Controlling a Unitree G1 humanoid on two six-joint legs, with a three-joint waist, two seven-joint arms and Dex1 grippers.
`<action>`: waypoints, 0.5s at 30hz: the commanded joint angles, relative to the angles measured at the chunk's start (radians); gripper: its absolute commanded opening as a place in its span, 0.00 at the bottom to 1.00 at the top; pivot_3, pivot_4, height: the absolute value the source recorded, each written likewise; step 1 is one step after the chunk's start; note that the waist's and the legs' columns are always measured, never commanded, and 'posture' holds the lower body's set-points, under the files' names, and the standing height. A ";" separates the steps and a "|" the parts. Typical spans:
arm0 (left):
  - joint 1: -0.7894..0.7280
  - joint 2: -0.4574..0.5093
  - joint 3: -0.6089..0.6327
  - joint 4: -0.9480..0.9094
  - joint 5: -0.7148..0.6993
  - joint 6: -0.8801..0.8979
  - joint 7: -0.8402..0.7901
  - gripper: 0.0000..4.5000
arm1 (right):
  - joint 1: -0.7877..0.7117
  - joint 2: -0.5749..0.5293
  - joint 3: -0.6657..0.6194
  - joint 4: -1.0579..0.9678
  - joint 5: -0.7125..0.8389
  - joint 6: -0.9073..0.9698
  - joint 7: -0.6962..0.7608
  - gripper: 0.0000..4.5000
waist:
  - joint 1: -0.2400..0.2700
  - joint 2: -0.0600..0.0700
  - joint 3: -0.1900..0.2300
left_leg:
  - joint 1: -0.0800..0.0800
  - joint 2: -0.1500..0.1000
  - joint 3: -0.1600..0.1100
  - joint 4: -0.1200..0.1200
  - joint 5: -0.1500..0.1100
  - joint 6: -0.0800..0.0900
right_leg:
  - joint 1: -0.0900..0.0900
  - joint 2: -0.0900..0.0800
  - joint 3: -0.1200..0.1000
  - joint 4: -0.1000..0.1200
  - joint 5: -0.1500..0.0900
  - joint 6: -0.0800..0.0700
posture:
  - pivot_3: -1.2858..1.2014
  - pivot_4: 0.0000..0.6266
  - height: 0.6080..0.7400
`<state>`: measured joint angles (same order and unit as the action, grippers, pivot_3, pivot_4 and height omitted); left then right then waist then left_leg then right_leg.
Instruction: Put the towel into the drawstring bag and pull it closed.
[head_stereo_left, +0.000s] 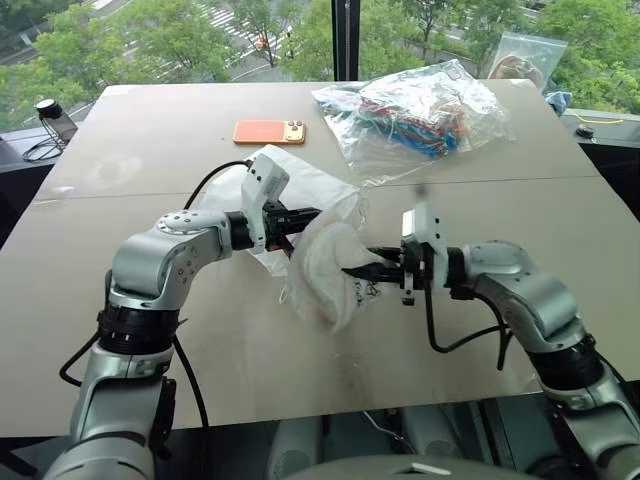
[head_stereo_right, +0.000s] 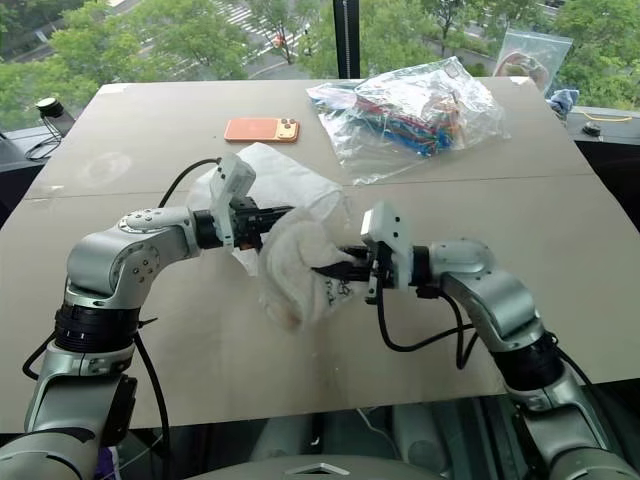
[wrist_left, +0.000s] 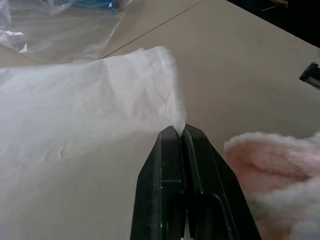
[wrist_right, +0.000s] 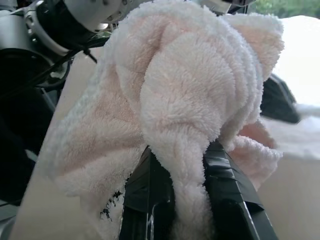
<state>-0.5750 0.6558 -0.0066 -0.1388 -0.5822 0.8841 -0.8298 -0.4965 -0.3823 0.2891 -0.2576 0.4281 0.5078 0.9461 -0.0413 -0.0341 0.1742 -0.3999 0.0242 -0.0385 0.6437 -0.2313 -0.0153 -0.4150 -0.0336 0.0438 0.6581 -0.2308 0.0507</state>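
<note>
While the wide grey-beige table (head_stereo_left: 300, 360) spreads beneath everything, the thin white semi-sheer drawstring bag (head_stereo_left: 310, 185) sits near its middle and serves as the landmark. Behind the bag, toward the window and off to the right, lies a crumpled clear plastic bag of colourful items (head_stereo_left: 420, 110). Directly behind the bag, a flat orange phone (head_stereo_left: 268, 132) lies on the tabletop. The left gripper (wrist_left: 179, 131) has its 2 black fingers pressed together on a fold of the bag's edge, holding that fabric lifted off the table. Just in front of the bag and near its raised edge hangs the fluffy cream-white towel (head_stereo_left: 328, 270), bunched and drooping, clear of the tabletop. A small dark printed mark shows near its lower edge. The right gripper (head_stereo_left: 368, 262) comes in from the towel's far side from the bag, level, its 2 black fingers pinching a thick fold of the towel between them.
</note>
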 joint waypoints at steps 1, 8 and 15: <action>0.001 0.009 0.039 -0.061 -0.044 0.012 -0.018 0.00 | -0.065 0.055 0.043 0.127 -0.099 -0.054 -0.063 0.00 | -0.001 0.000 0.000 | 0.000 0.000 0.000 0.000 0.000 0.000 | 0.000 0.000 0.000 0.000 0.000 0.000 | 0.52 0.24 0.95; 0.041 0.025 0.057 -0.140 -0.085 0.051 -0.010 0.00 | -0.141 0.146 0.120 0.363 -0.247 -0.078 -0.123 0.00 | 0.001 0.001 0.001 | 0.000 0.000 0.000 0.000 0.000 0.000 | 0.000 0.000 0.000 0.000 0.000 0.000 | 0.52 0.24 0.95; 0.112 0.044 0.047 -0.199 -0.079 0.063 0.004 0.00 | -0.164 0.290 -0.107 0.390 -0.086 0.181 -0.263 0.00 | 0.000 0.002 0.001 | 0.000 0.000 -0.001 0.000 0.000 0.000 | 0.000 0.000 0.000 0.001 0.000 -0.001 | 0.52 0.24 0.95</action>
<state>-0.4686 0.6814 0.0302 -0.3032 -0.6537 0.9504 -0.8237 -0.6405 -0.1070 0.2594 0.1630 0.2795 0.6395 0.7102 -0.0413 -0.0321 0.1757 -0.3997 0.0242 -0.0393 0.6433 -0.2313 -0.0154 -0.4151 -0.0339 0.0435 0.6596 -0.2306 0.0501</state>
